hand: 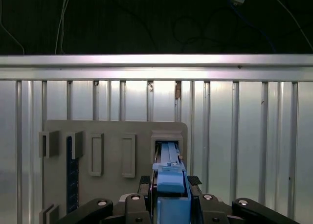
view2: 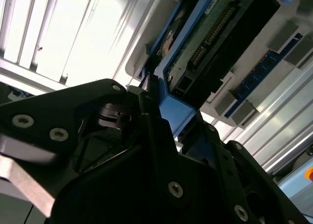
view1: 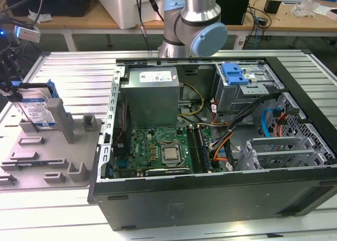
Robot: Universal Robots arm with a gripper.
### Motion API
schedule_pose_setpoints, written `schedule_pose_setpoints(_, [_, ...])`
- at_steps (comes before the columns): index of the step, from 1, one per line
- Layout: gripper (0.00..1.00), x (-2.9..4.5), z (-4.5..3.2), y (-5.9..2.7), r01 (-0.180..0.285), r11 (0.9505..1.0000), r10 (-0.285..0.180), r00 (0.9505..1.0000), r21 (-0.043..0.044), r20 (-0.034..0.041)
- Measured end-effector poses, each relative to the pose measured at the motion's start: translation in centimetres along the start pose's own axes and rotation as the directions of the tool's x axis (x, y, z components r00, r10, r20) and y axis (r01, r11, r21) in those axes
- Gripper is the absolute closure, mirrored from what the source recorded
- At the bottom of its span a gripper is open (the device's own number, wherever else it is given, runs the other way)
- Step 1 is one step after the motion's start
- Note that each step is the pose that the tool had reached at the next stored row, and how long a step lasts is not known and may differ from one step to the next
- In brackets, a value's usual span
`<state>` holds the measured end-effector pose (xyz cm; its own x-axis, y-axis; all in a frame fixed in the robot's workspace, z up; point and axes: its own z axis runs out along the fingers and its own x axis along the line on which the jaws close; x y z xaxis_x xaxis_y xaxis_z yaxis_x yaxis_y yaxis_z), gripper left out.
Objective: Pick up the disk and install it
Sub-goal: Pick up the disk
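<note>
The pick-up is judged in hand: the fingers [hand: 145, 181] are closed on the flat silver, blue-bracketed disk [view1: 39, 110], which is held between them, seated in a slot of the grey moulded fixture [view1: 55, 154] beneath. A straight withdrawal is judged necessary.

A ribbed aluminium table [view1: 68, 67] carried two things. A grey slotted holder tray [view1: 52, 162] lay flat toward the exterior view's left, and just beside it an open black computer case [view1: 210, 204] rested on its side.
</note>
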<state>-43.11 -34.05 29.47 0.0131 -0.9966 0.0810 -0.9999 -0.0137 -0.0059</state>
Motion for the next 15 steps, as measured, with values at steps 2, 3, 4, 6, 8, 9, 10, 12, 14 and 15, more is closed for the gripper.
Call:
schedule_pose_setpoints(2, [0.59,0.01,0.01,0.00,-0.001,1.0000,0.001,1.0000,-0.0001,0.0000])
schedule_pose_setpoints(3, [0.59,0.02,0.01,0.00,-0.002,1.0000,0.002,1.0000,-0.0002,0.0000])
schedule_pose_setpoints(4, [0.59,0.02,0.01,0.00,-0.002,1.0000,0.002,1.0000,-0.0003,0.0000])
schedule_pose_setpoints(6, [0.59,0.08,0.02,0.00,-0.002,1.0000,0.002,1.0000,-0.0002,0.0000])
schedule_pose_setpoints(8, [0.59,0.11,0.02,0.00,-0.002,1.0000,0.002,1.0000,-0.0002,0.0000])
schedule_pose_setpoints(9, [0.59,0.12,0.02,0.00,-0.002,1.0000,0.002,1.0000,-0.0002,0.0000])
schedule_pose_setpoints(10, [0.59,0.17,0.04,0.00,-0.002,1.0000,0.002,1.0000,-0.0001,0.0001])
schedule_pose_setpoints(12, [0.59,0.22,0.06,0.00,-0.002,1.0000,0.002,1.0000,-0.0002,0.0001])
schedule_pose_setpoints(14, [0.59,0.23,0.07,0.01,-0.002,1.0000,0.002,1.0000,-0.0003,0.0001])
schedule_pose_setpoints(15, [0.59,0.23,0.07,0.01,-0.002,1.0000,0.002,1.0000,-0.0003,0.0001])
